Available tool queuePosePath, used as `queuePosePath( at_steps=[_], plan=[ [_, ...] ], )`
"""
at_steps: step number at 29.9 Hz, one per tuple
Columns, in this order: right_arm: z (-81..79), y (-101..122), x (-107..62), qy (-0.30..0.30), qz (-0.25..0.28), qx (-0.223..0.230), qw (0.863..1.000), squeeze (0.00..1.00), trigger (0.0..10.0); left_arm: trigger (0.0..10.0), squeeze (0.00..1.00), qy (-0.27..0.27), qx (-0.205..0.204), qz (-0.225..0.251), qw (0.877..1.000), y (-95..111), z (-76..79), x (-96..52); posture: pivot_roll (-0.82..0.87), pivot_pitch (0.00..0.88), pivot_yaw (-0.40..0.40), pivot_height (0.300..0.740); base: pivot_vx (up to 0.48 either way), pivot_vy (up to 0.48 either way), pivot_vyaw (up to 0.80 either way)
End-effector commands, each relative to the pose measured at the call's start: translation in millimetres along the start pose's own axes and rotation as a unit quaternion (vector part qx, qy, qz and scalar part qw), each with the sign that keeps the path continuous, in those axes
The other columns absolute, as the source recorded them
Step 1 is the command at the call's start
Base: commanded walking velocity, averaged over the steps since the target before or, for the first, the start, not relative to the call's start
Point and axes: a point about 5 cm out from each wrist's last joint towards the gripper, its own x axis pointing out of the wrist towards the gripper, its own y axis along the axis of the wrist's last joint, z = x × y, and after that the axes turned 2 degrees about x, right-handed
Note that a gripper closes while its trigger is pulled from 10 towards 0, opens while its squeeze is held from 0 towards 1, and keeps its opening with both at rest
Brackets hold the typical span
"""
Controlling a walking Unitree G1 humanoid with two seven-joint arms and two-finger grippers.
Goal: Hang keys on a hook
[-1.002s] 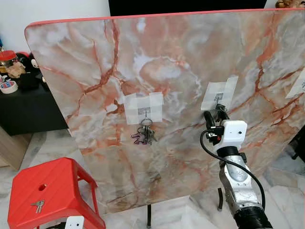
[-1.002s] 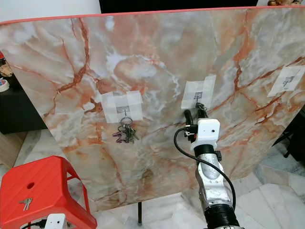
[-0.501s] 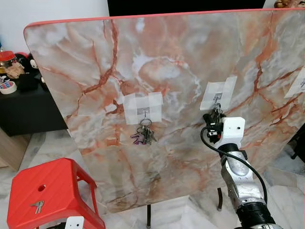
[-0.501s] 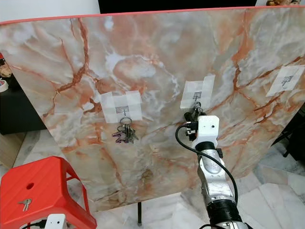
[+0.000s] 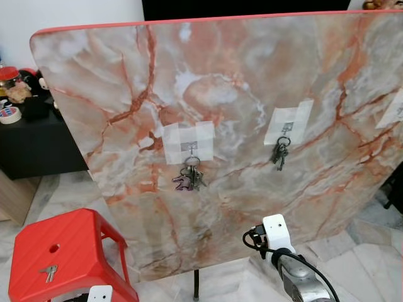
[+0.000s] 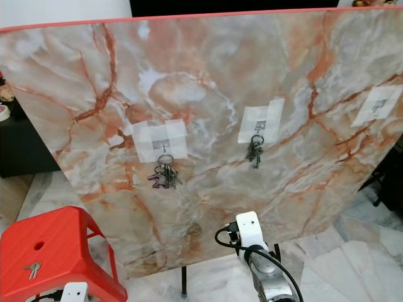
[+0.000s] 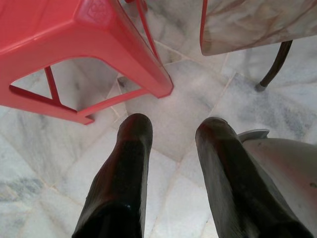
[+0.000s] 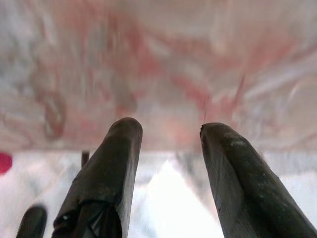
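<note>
A dark key bunch [image 5: 279, 153] hangs free from the middle taped hook [image 5: 287, 128] on the upright marble board [image 5: 239, 69]. Another bunch [image 5: 189, 178] hangs from the left hook [image 5: 191, 146]. A third hook [image 6: 378, 105] at the right carries nothing. My right arm's white wrist [image 5: 275, 230] sits low, in front of the board's bottom edge. In the right wrist view my right gripper [image 8: 168, 134] is open and holds nothing, pointing at the blurred board. My left gripper [image 7: 173, 130] hangs open over the floor beside the stool.
A red plastic stool [image 5: 69, 251] stands at the lower left with two loose keys [image 5: 49, 272] on its seat. A black cabinet [image 5: 38, 141] with small items is behind it at the left. The board's thin legs [image 5: 197, 286] rest on a marble-tiled floor [image 7: 173, 109].
My right gripper has let go of the keys, which now hang on the middle hook. The right arm has dropped from the hook to the board's bottom edge.
</note>
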Motion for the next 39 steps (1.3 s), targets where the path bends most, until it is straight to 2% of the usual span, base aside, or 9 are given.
queuePosePath(
  at_steps=[1, 6, 9, 11, 12, 17, 21, 24, 39],
  plan=[
    [-0.5, -22.0, -1.5, -0.004, -0.047, 0.018, 0.999, 0.0, 10.0, 10.0, 0.0, -0.001, 0.004, -0.009, 1.0, -3.7, 2.0, -0.8, 0.06, 0.0, -0.024, 0.74, 0.0, 0.0, 0.0],
    [-3.8, -69.5, -14.5, -0.012, -0.148, 0.043, 0.988, 0.0, 10.0, 10.0, 0.0, -0.004, 0.005, -0.008, 1.0, -1.6, 2.5, 0.0, 0.06, 0.0, -0.011, 0.74, 0.0, 0.0, 0.0],
    [-5.2, -89.7, -23.3, -0.024, -0.187, 0.065, 0.98, 0.0, 10.0, 10.0, 0.0, -0.005, 0.005, -0.006, 1.0, -0.2, 2.6, 0.4, 0.06, 0.0, -0.01, 0.74, 0.0, 0.0, 0.0],
    [-3.0, -102.7, -30.2, -0.055, -0.208, 0.108, 0.971, 0.0, 10.0, 10.0, 0.0, -0.004, 0.003, -0.003, 1.0, 0.9, 2.4, 0.7, 0.07, 0.0, -0.011, 0.74, 0.0, 0.0, 0.0],
    [-3.0, -102.7, -30.2, -0.055, -0.208, 0.108, 0.971, 0.0, 10.0, 10.0, 0.0, -0.004, 0.003, -0.003, 1.0, 0.9, 2.4, 0.7, 0.07, 0.0, -0.011, 0.74, 0.0, 0.0, 0.0],
    [-1.1, -108.2, -33.2, -0.097, -0.206, 0.171, 0.958, 0.0, 10.0, 10.0, 0.0, -0.005, 0.004, -0.006, 1.0, 0.4, 2.0, 0.7, 0.06, 0.0, -0.006, 0.74, 0.0, 0.0, 0.0],
    [-0.4, -106.2, -32.4, -0.093, -0.194, 0.164, 0.963, 0.0, 10.0, 10.0, 0.0, -0.005, 0.004, -0.009, 1.0, -0.6, 1.6, 0.5, 0.07, 0.0, -0.009, 0.74, 0.0, 0.0, 0.0],
    [-1.7, -103.2, -30.7, -0.083, -0.184, 0.152, 0.968, 0.0, 10.0, 10.0, 0.0, -0.004, 0.005, -0.009, 1.0, -0.3, 0.6, 0.6, 0.07, 0.0, -0.011, 0.74, 0.0, 0.0, 0.8],
    [-6.7, -103.2, -30.2, -0.066, -0.182, 0.143, 0.971, 0.0, 10.0, 10.0, 0.0, -0.003, 0.01, -0.006, 1.0, 1.4, -1.2, 1.0, 0.07, 0.0, -0.009, 0.74, 0.0, 0.0, 0.8]
  ],
)
